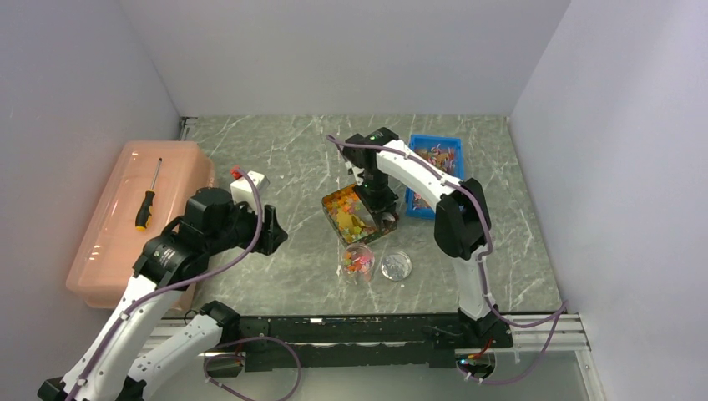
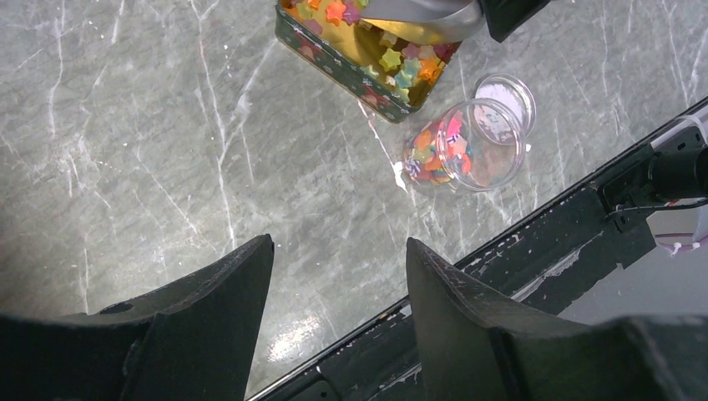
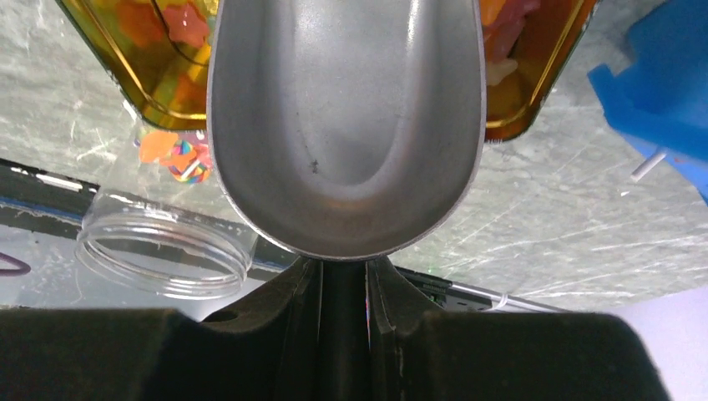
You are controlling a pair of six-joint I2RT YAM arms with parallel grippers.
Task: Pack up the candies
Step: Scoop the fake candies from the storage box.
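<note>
Over the tin (image 2: 334,63) on the counter (image 1: 275,167), the right tool (image 3: 342,276) clenches an empty scoop (image 3: 346,125) by its handle, long axis straight ahead, mouth toward the candies (image 2: 392,60) heaped inside (stars, pointing every way); a few sit in the open jar (image 2: 467,146) alongside, likely awaiting more. The left tool (image 2: 338,246) hangs released, clear.

The grey, white-veined table (image 1: 275,159) is enclosed by plain pale walls (image 1: 334,50) (three are seen). It is evenly lit.
</note>
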